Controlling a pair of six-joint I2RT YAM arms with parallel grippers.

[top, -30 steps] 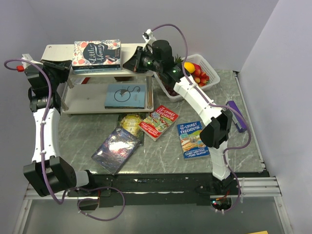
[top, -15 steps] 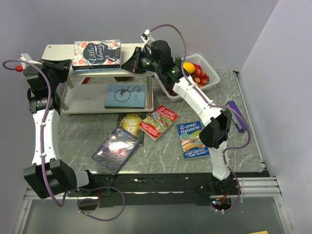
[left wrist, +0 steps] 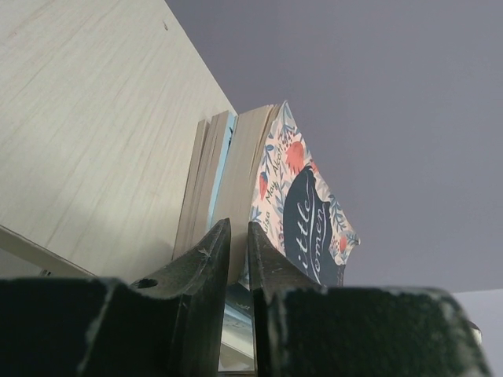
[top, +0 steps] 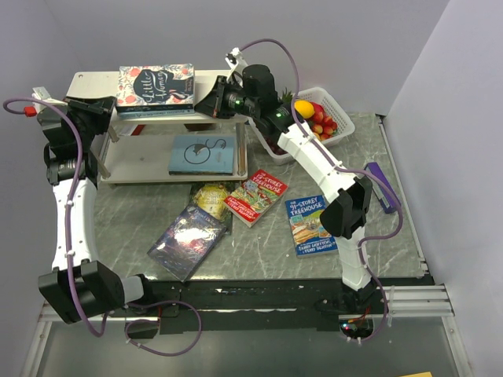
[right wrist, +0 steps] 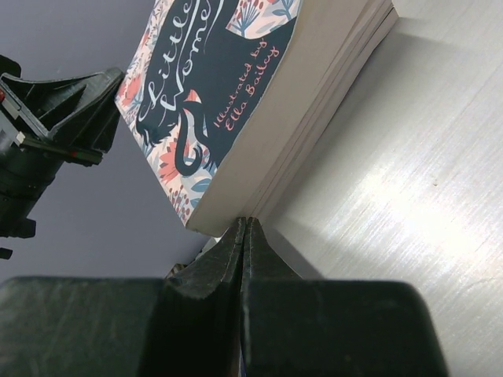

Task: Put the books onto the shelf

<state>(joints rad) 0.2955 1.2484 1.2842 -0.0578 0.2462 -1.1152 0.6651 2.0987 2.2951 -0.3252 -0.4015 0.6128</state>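
- At the shelf (top: 94, 82)'s left end, the left jaws, a slit apart, meet the book stack (top: 156, 88); gripping or not, I cannot tell.
- The stack lies flat on the top board, long axis along it.
- The right jaws, clenched empty, touch its right edge.

Brightly, evenly lit from overhead, with soft shadows on the table (top: 251, 243), white glare on the shelf (right wrist: 424, 181) and blurred wrist-view foregrounds.
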